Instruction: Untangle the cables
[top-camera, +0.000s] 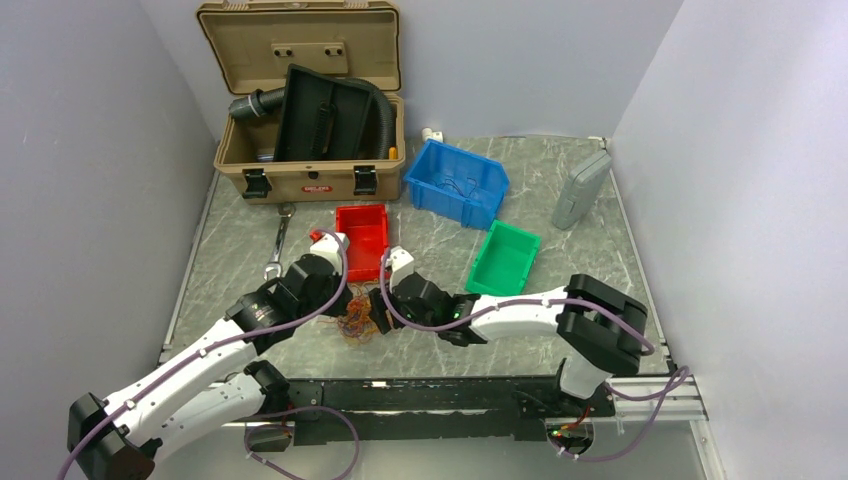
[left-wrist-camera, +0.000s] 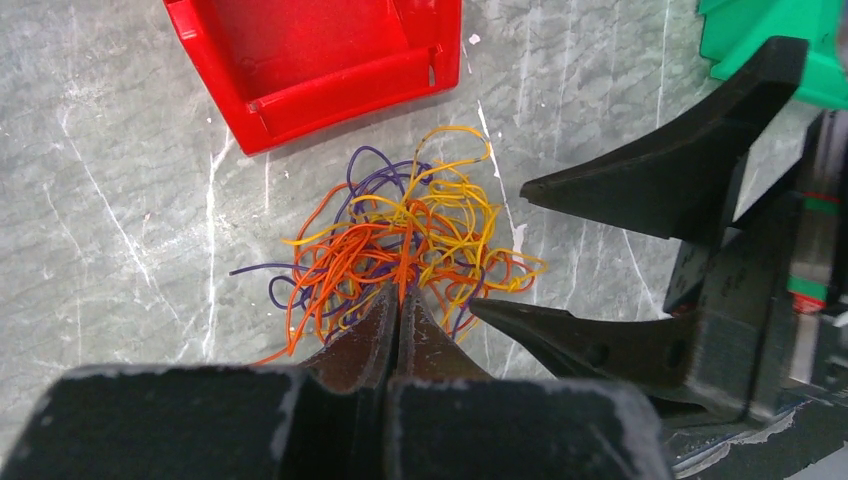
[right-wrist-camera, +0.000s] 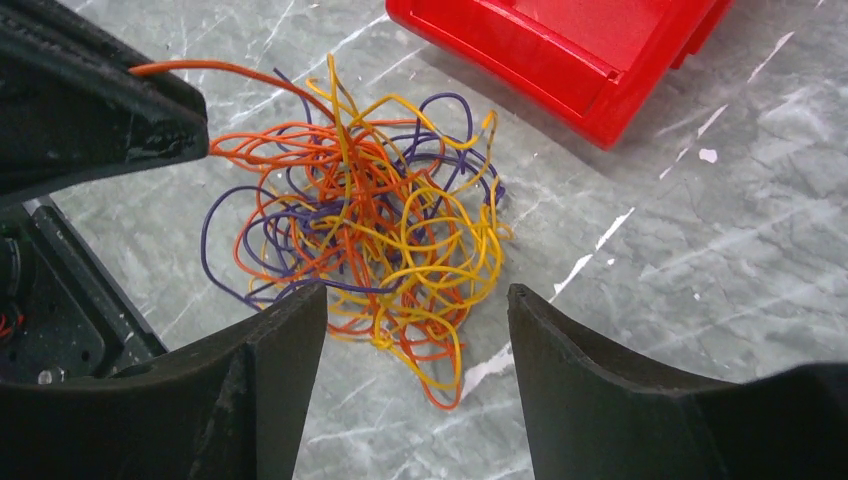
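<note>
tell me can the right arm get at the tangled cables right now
Probably yes: the right gripper is open with its jaws straddling the edge of the cables, nothing between. The left gripper, shut on a few of them, sits at the opposite side.

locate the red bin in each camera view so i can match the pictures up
Top external: red bin at mid-height, a little left of centre.
Left wrist: red bin along the top edge, left of centre, cut off.
Right wrist: red bin along the top edge, right of centre, cut off.
Shared landmark: the tangled cables, lying just below the bin in every view.
</note>
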